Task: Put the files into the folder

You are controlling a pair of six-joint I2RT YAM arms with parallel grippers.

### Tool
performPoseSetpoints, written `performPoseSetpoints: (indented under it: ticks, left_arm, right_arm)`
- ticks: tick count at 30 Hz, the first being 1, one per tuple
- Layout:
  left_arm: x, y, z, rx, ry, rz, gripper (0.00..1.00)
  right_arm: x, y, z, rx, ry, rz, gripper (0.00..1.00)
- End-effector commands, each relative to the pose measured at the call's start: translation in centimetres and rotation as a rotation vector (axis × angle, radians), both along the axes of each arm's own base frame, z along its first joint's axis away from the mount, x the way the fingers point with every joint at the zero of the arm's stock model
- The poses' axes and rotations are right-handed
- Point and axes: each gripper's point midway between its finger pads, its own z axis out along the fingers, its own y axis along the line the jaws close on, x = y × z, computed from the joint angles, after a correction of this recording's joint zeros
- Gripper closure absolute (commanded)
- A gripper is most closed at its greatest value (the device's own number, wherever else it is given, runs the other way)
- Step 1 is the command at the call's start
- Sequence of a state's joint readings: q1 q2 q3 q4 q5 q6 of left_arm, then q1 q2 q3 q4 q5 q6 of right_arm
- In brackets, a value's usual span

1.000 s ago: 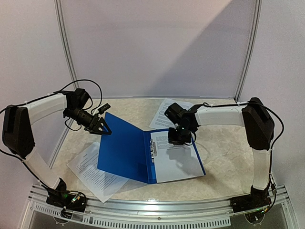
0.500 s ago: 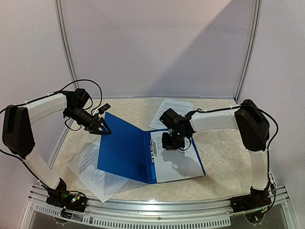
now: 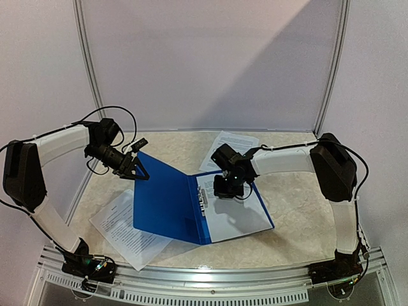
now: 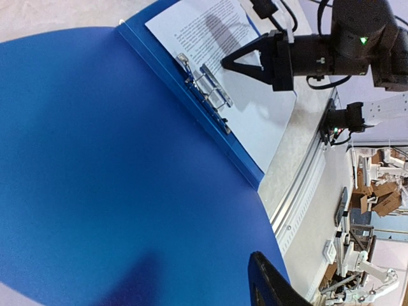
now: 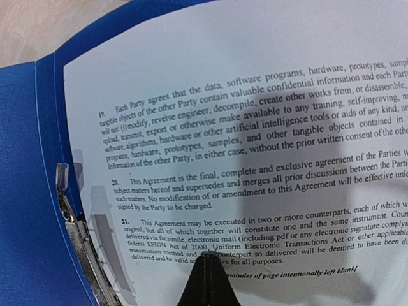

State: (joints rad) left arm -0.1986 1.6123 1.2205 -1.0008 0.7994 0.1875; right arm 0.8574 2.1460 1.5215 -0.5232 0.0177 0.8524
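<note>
Holding the folder [image 3: 167, 205] open for loading, the left jaws stand part open at its raised far corner; the right jaws, closed on nothing, pin the filed sheet [image 5: 255, 127] beside the clip [image 3: 203, 198].

folder [image 3: 169, 204] — dark blue, thin, lying open. Left cover tilts up, its far corner at the left gripper [image 3: 139, 171]. metal clip [image 3: 203, 199] runs along the spine, just left of the right gripper [image 3: 223, 192].

first sheet [image 3: 239, 218] — white, dense black text, flat in the right half, touched by the right gripper's closed tips. second sheet [image 3: 234, 141] lies beyond that gripper, outside the folder. third sheet [image 3: 118, 224] lies nearer than the left gripper, partly beneath the raised cover.
</note>
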Motion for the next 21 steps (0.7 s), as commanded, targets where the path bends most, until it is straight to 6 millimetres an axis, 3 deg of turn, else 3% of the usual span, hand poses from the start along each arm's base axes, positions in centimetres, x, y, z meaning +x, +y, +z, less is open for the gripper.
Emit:
performPoseSetpoints:
  ticks: [1, 5, 7, 15, 18, 21]
  left_arm:
    - [0.0, -0.5, 0.1, -0.004, -0.013, -0.025, 0.5]
    - [0.0, -0.5, 0.2, -0.003, -0.016, -0.027, 0.5]
    - [0.0, -0.4, 0.3, -0.001, -0.017, -0.028, 0.48]
    - [0.0, 1.0, 3.0, 0.047, -0.114, -0.053, 0.24]
    - [0.0, 2.6, 4.9, 0.106, -0.182, -0.061, 0.05]
    - [-0.3, 4.8, 6.7, 0.187, -0.24, -0.066, 0.01]
  right_arm:
    - [-0.2, -0.9, -2.0, -0.051, 0.029, -0.024, 1.0]
    - [-0.1, -0.9, -1.2, -0.052, 0.016, -0.021, 1.0]
    - [0.5, -0.8, 0.6, -0.04, -0.021, -0.017, 1.0]
    - [2.8, 0.2, 9.4, -0.003, -0.207, 0.069, 0.87]
    - [3.0, 0.4, 11.9, 0.021, -0.258, 0.096, 0.82]
    - [3.0, 0.0, 13.7, 0.026, -0.296, 0.105, 0.76]
